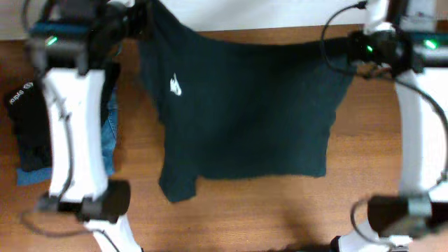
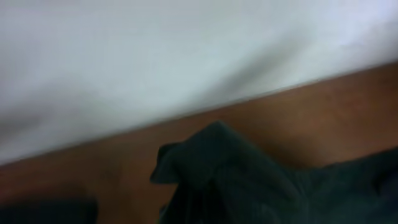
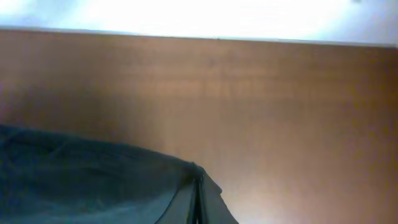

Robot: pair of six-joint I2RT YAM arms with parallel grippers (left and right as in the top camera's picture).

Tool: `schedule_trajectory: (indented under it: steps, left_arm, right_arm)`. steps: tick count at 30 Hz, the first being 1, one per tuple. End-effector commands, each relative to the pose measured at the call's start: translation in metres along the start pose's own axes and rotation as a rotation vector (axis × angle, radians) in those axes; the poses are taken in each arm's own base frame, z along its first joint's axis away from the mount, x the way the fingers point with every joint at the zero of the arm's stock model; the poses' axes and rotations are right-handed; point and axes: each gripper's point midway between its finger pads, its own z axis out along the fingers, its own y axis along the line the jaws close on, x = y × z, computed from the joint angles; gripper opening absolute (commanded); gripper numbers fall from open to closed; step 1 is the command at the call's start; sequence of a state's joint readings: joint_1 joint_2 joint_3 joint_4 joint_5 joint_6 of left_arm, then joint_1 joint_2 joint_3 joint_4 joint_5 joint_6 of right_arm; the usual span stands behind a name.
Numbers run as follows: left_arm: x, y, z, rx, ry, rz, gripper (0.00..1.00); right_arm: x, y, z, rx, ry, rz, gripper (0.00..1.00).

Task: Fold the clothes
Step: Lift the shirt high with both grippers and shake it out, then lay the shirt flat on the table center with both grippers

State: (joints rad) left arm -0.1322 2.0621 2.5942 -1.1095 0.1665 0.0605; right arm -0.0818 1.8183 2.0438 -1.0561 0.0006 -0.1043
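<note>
The left tool (image 1: pixel 135 24) is pinched shut on one top corner of a big, soft black T-shirt (image 1: pixel 245 112). It sits at the far edge of the brown wooden table (image 1: pixel 280 217), toward the left. In the left wrist view you only see a bunched lump of the dark cloth (image 2: pixel 211 162) over the wood. The tool's own fingers do not show.

The right tool (image 1: pixel 353 49) is pinched shut too, on the other top corner. It is at the far edge, toward the right. In the right wrist view the cloth (image 3: pixel 93 180) is drawn to a thin point low in the picture.

The shirt stretches between the two tools and spreads out toward the middle of the table. A small white logo (image 1: pixel 175 85) shows on its left part. One sleeve (image 1: pixel 178 185) sticks out at the bottom left. I cannot tell how much of the shirt rests on the wood.

Along the left edge lies a pile of other clothes. One is a black cloth with white letters (image 1: pixel 24 98), and one is a blue denim piece (image 1: pixel 108 140). The white left arm (image 1: pixel 70 133) reaches across this pile and hides part of it. The arm is between the pile and the shirt. The white right arm (image 1: pixel 420 133) runs along the right edge, over bare wood.
</note>
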Motion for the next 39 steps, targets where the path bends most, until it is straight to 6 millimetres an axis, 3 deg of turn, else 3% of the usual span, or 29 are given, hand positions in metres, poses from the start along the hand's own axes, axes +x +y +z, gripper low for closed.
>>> schedule_trajectory:
  steps: [1, 4, 7, 8, 11, 13, 17, 23, 34, 39]
  left_arm:
    - [0.007, 0.020, 0.063, -0.041, -0.008, 0.012, 0.00]
    - [-0.022, 0.030, 0.071, -0.056, -0.136, 0.011, 0.00]
    - [-0.053, 0.034, 0.040, -0.073, -0.237, 0.023, 0.00]
    - [-0.061, 0.031, 0.021, -0.076, -0.253, 0.026, 0.01]
    - [-0.063, 0.028, -0.002, -0.080, -0.244, 0.046, 0.00]
    - [-0.053, 0.024, -0.009, -0.067, -0.197, 0.039, 0.00]
    - [-0.006, 0.003, -0.005, 0.025, -0.008, 0.013, 0.00]
    - [0.087, -0.029, -0.002, 0.101, 0.370, -0.029, 0.00]
    - [0.252, -0.041, 0.020, 0.163, 0.955, -0.045, 0.00]
    - [0.304, -0.039, 0.013, 0.158, 1.132, -0.066, 0.00]
  right_arm:
    - [-0.016, -0.006, 0.038, 0.019, -0.044, 0.013, 0.04]
    - [-0.042, -0.009, 0.033, 0.029, -0.147, 0.030, 0.04]
    - [-0.066, -0.015, 0.001, 0.037, -0.214, 0.056, 0.04]
    - [-0.072, -0.016, -0.014, 0.039, -0.227, 0.055, 0.04]
    - [-0.072, -0.015, -0.030, 0.038, -0.217, 0.051, 0.04]
    - [-0.062, -0.014, -0.031, 0.034, -0.173, 0.050, 0.04]
    - [-0.017, -0.009, -0.024, 0.019, 0.009, 0.042, 0.04]
    - [0.062, -0.001, -0.016, -0.010, 0.325, 0.040, 0.04]
    - [0.182, 0.003, 0.014, 0.002, 0.750, 0.015, 0.04]
    - [0.218, 0.009, 0.020, -0.016, 0.862, 0.014, 0.04]
